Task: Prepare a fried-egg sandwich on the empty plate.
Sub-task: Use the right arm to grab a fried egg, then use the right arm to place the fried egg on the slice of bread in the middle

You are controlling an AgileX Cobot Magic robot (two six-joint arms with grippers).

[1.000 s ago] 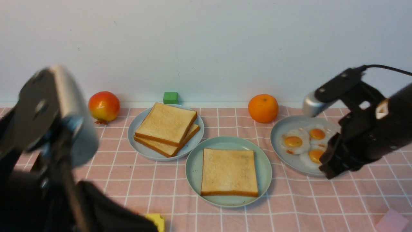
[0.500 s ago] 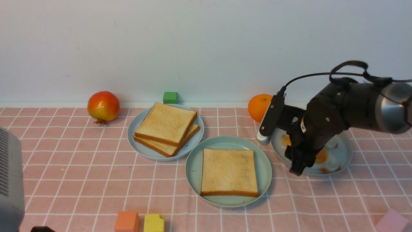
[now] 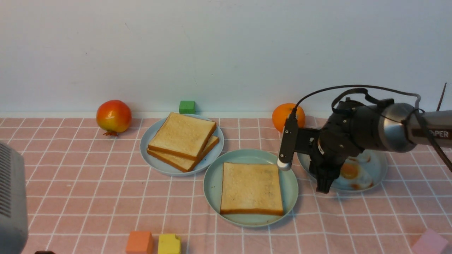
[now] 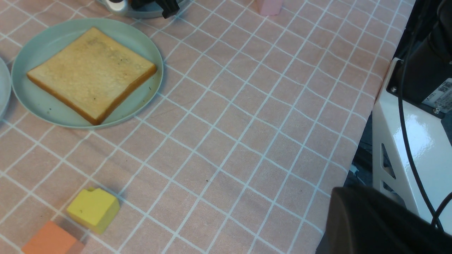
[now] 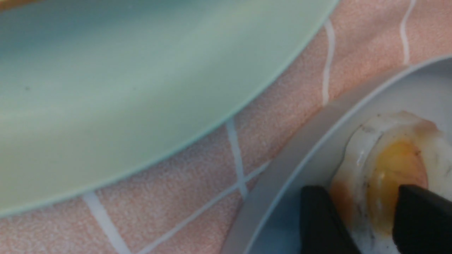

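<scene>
Nearest me on the pink checked worktop (image 3: pixel 106 197), an orange cube (image 3: pixel 140 242) and a yellow block (image 3: pixel 168 243) sit side by side, with a pink block (image 3: pixel 430 243) far off to the right. The grey housing of the left arm (image 3: pixel 10 201) stands at the left edge. I do not get a clear look at the left tool, but it is pressed together. Further in, at the middle, lies the mint-green round plate (image 3: pixel 212 183) with a single square toast slice (image 3: pixel 251 188) flat on it, golden face up. No egg or second slice lies on it, so the sandwich is not yet built. Just to its right, the right tool (image 3: pixel 324 186) points down at the near-left rim of a pale blue-grey plate (image 3: pixel 376 160) that holds the white, orange-yolked fried eggs (image 3: pixel 353 173). In the right wrist view its black fingers (image 5: pixel 317 218) stand apart, one on either side of one fried egg (image 5: pixel 388 169) that lies on that plate. I cannot tell whether they are pinching it or only straddling it. Behind and left of the mint-green plate, a second pale blue-grey plate (image 3: pixel 155 162) carries two stacked toast slices (image 3: pixel 183 137), the upper one turned a little. Farthest back, along the white wall, I see a red-and-yellow round fruit (image 3: pixel 113 116), a small green cube (image 3: pixel 186 106), and an orange (image 3: pixel 280 116) partly hidden behind the right arm's camera mount.
</scene>
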